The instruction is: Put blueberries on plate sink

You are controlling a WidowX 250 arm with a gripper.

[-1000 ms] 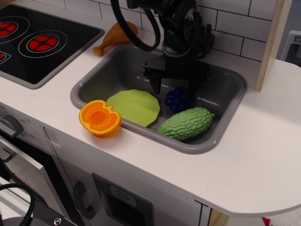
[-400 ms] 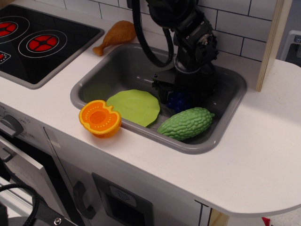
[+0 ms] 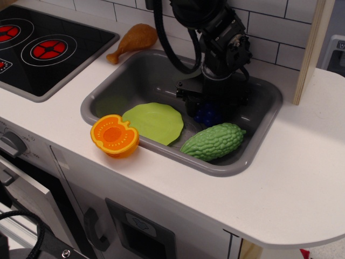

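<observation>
The blueberries (image 3: 207, 115), a small dark blue cluster, lie on the floor of the grey sink (image 3: 108, 89), right of centre. The light green plate (image 3: 153, 122) lies flat in the sink to their left, its near edge resting against the front wall. My black gripper (image 3: 208, 110) points down at a slant over the blueberries, lowered into the sink with a finger on each side of the cluster. The jaws look spread around the berries, and the fingertips are hard to make out against the dark berries.
A bumpy green gourd (image 3: 213, 141) lies in the sink just in front of the blueberries. An orange halved fruit (image 3: 114, 135) sits on the sink's front left rim. A brown drumstick (image 3: 133, 40) lies behind the sink. The black stovetop (image 3: 38, 48) is at the left.
My gripper has moved right and down into the sink. It went from hovering above the blueberries to straddling them. The blueberries have shifted slightly right; the plate and gourd have not moved.
</observation>
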